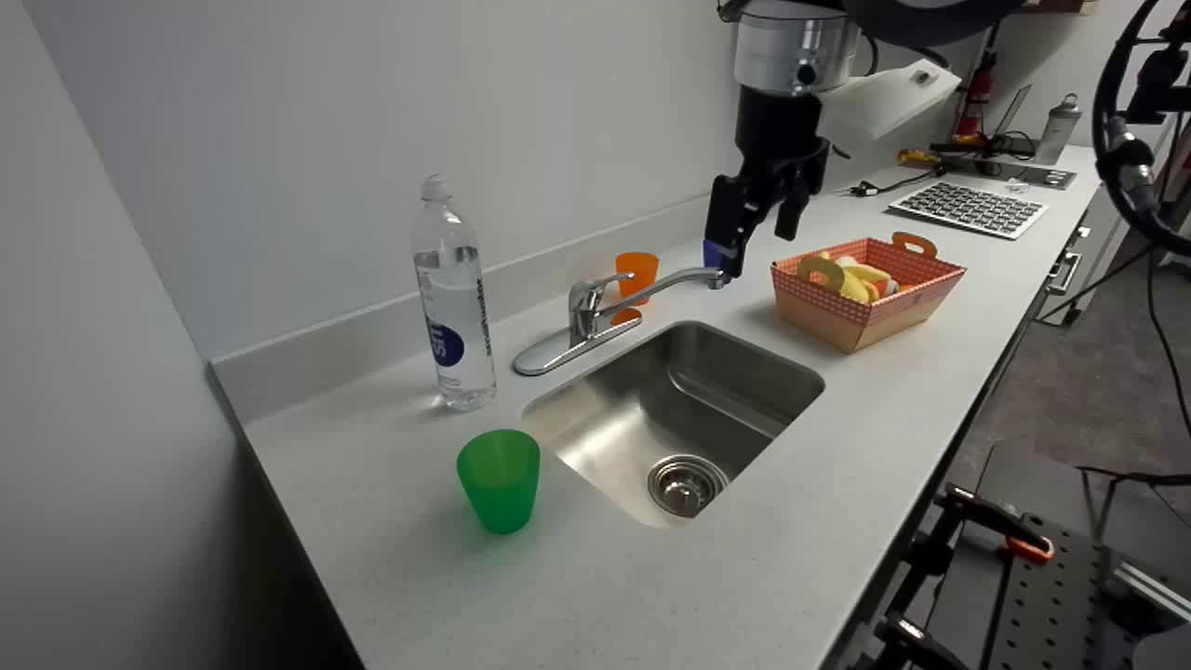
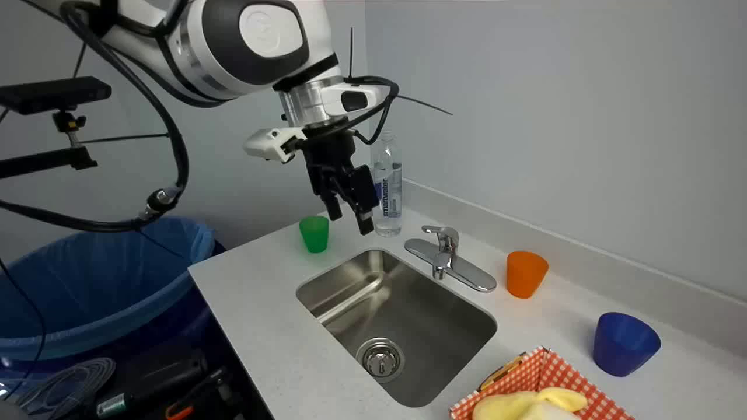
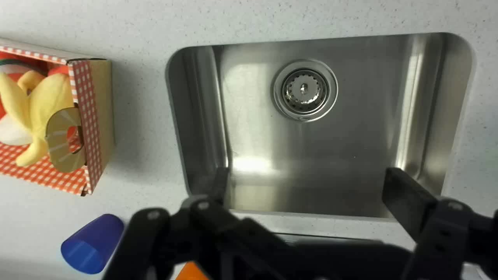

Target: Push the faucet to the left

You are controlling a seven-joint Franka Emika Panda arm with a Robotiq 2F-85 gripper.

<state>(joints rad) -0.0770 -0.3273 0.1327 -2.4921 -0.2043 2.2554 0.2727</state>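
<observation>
"Holding much, that checked basket (image 3: pixel 104 124)?"

"A yellow thing (image 3: pixel 46 97) shaped like a peeled banana, with red and white pieces beside it. The bottle (image 1: pixel 453 316) is filled most of the way with clear liquid, and the sink (image 3: pixel 369 116) has a strainer (image 3: pixel 304 90) in its drain. What's inside the green cup (image 1: pixel 501 484), orange cup (image 2: pixel 525 274) or blue cup (image 2: pixel 625 344) I can't tell."

"Any writing?"

"The bottle says 'smartwater' lengthwise; I can read it in both exterior views."

"And the faucet (image 2: pixel 448 239)?"

"On the counter (image 1: pixel 447 596), between the sink and the wall (image 2: pixel 554 116), spout (image 1: pixel 665 282) stretching toward the basket's end."

"Anything crowding it?"

"The orange cup, just beside one end of its base plate (image 2: pixel 475 279); the bottle, near the other. The blue cup is further off. The gripper (image 3: pixel 307 182) hangs above the sink, fingers (image 3: pixel 408 202) wide apart, covering much of the faucet in the wrist view."
</observation>
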